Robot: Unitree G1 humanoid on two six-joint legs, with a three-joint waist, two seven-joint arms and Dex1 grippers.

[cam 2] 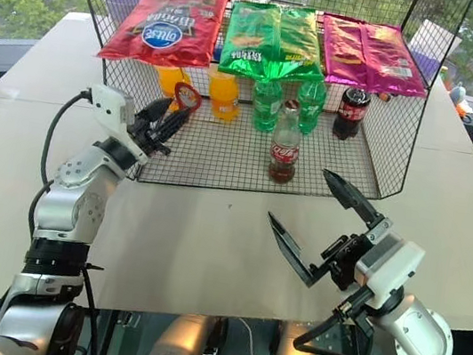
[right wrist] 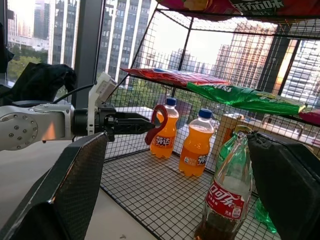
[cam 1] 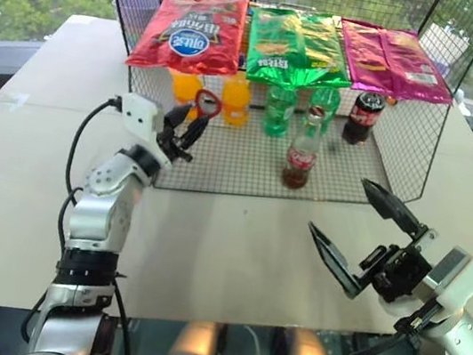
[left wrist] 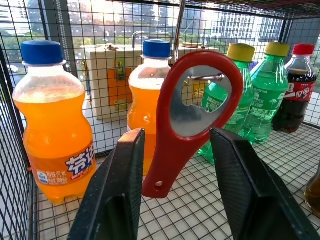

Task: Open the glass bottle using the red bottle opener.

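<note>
- Two grippers over a pale table (cam 1: 233, 258), left one at centre left of the head views, right one at lower right.
- Left gripper (cam 1: 189, 125) reaching into the left side of a wire cage (cam 1: 419, 161), fingers parted, one on each side of the opener's handle.
- Close up from the left wrist: one finger (left wrist: 120, 190) right against the handle, a wide gap before the other; no firm clamp to be seen.
- Red opener (left wrist: 167, 150) upright at the left gripper's tip, loop head up, narrow handle down, off the mesh floor, just in front of the orange bottles.
- Right gripper (cam 1: 340, 207) spread wide, holding nothing, hanging above the table in front of the cage's right part, well apart from the opener.
- Glass bottle (cam 1: 302, 156) upright on the mesh floor near the cage's front edge, centre right of the frame, cap on, red label facing out; between the two grippers, touched by neither.
- From the right wrist: glass bottle close by at lower right, left gripper and opener further off at centre.
- Behind the glass bottle, a row along the back: two orange bottles (cam 1: 236, 98), two green bottles (cam 1: 279, 110), one dark cola bottle (cam 1: 364, 117) with a red screw cap.
- Three snack bags on the cage's top shelf, upper part of the frame: red bag (cam 1: 189, 33), green bag (cam 1: 289, 46), pink bag (cam 1: 390, 62).
</note>
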